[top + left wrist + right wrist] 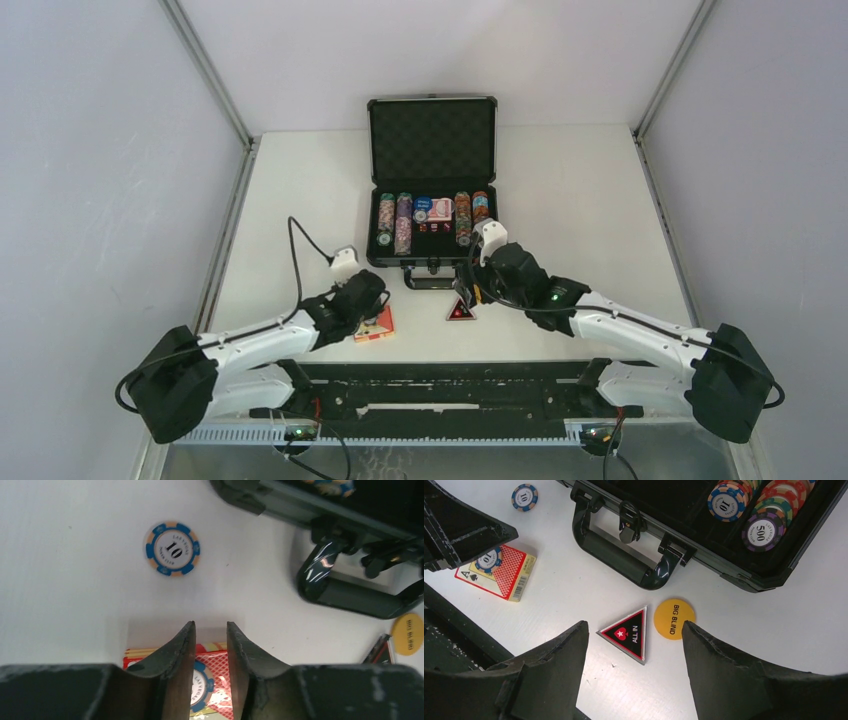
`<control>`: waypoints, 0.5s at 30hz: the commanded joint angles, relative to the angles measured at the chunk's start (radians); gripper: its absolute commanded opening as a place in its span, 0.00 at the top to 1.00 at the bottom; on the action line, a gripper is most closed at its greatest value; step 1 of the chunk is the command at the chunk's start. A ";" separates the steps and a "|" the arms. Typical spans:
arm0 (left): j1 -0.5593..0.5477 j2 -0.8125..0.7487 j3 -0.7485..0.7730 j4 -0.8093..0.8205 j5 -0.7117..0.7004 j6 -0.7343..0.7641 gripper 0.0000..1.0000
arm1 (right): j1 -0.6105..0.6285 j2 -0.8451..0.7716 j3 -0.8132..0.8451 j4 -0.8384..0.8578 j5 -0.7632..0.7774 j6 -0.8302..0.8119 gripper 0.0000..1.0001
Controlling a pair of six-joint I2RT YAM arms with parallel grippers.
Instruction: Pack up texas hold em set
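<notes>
**Cropped, covered and too small to read**

In the left wrist view, the red patterned card box [218, 672] runs off the bottom edge. The left gripper [210, 628] covers both its sides. The blue-and-white poker chip [201, 692] lying on it shows only about half. The round yellow "BIG BLIND" button [408, 633] is cut by the right edge. From above, the tiny red dice [422, 228] in the black foam-lined briefcase [432, 140] are too small to read.

Bright, even light, soft shadows; near claws blur slightly.

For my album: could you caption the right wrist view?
Open right gripper hovers over ALL IN marker and BIG BLIND button.
</notes>
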 commanded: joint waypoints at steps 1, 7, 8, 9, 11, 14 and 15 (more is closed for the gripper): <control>-0.006 -0.053 0.097 -0.035 -0.074 0.057 0.60 | -0.006 -0.018 0.000 0.025 -0.001 0.016 0.24; 0.020 -0.133 0.151 -0.125 -0.169 0.086 0.34 | 0.029 0.044 0.034 0.051 -0.067 0.014 0.24; 0.048 -0.153 0.144 -0.126 -0.149 0.081 0.31 | 0.052 0.070 0.058 0.045 -0.049 0.011 0.24; 0.087 -0.170 0.127 -0.120 -0.101 0.075 0.29 | 0.087 0.111 0.086 0.026 -0.025 0.007 0.24; 0.178 -0.209 0.079 -0.097 -0.024 0.056 0.28 | 0.137 0.190 0.161 -0.008 0.019 -0.001 0.24; 0.332 -0.270 -0.003 -0.073 0.051 0.028 0.30 | 0.200 0.331 0.295 -0.060 0.038 -0.015 0.24; 0.380 -0.289 -0.027 -0.067 0.070 0.025 0.31 | 0.219 0.377 0.341 -0.071 0.038 -0.020 0.23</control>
